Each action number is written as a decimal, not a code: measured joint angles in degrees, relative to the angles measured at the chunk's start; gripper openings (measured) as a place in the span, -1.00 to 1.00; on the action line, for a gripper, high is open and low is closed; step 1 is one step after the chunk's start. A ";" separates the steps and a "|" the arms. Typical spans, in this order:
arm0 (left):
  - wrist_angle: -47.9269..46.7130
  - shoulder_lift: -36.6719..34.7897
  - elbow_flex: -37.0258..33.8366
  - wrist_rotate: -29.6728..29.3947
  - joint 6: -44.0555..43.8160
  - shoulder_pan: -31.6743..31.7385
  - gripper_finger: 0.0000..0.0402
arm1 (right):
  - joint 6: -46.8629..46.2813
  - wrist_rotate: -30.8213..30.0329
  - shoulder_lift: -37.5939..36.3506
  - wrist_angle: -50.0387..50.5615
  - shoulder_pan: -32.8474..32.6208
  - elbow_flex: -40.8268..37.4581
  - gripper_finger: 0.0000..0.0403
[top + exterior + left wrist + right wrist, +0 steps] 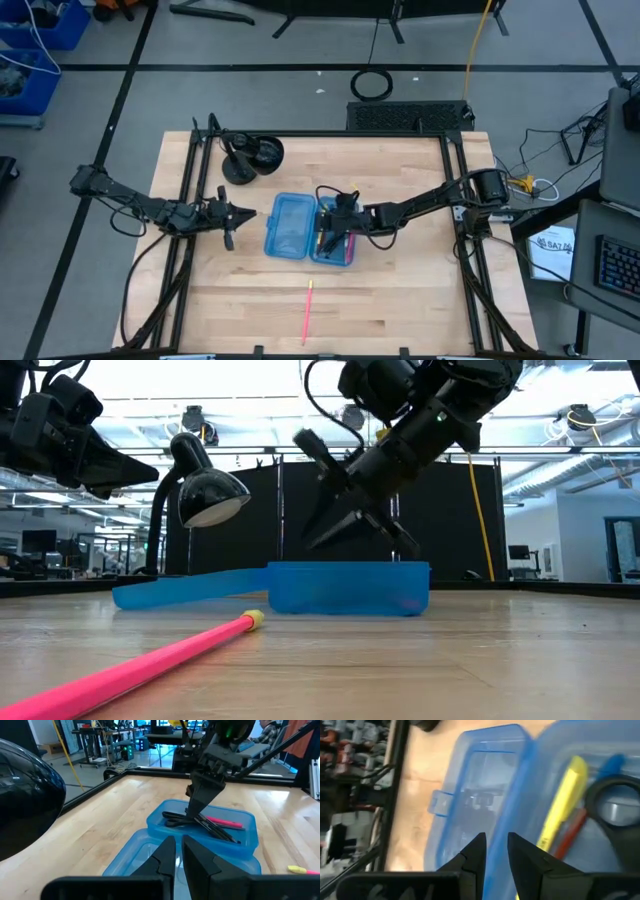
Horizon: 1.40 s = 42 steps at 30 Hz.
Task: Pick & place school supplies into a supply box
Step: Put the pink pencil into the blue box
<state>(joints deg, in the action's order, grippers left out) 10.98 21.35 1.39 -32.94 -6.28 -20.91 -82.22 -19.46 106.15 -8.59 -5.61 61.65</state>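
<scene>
Heads-up: your right gripper [340,222] hangs over the supply box [287,226], fingers partly open and holding nothing, so watch you don't forget the pink pencil [307,310] lying well clear.

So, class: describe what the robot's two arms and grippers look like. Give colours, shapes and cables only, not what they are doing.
Both arms are dark, nearly black, built of slim jointed segments. The left gripper and the right gripper each end in two tapering, wedge-shaped black fingers. A thin black cable loops over the right arm's wrist, and a green light glows on its wrist housing. No markings are readable.
</scene>
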 joint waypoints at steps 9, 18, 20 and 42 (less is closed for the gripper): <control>-0.39 0.01 0.00 0.07 -0.25 -0.02 -0.81 | 34.49 3.78 -8.61 -15.10 -3.57 -0.04 -0.64; -0.25 0.01 0.00 2.77 4.73 -0.02 -0.81 | 73.24 -2.34 -25.08 10.48 -14.31 -0.09 -0.90; -0.30 0.00 0.00 2.93 4.39 -0.02 -0.81 | 75.70 -5.40 -28.08 13.92 -16.36 -1.23 -0.97; 2.75 -0.01 0.00 2.85 6.62 -0.02 -0.82 | 84.48 -4.40 -69.23 -12.78 -11.97 -51.71 -1.00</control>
<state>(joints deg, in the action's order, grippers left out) 13.73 21.34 1.39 -30.09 0.33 -20.93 2.26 -23.86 36.92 -21.37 -17.58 9.93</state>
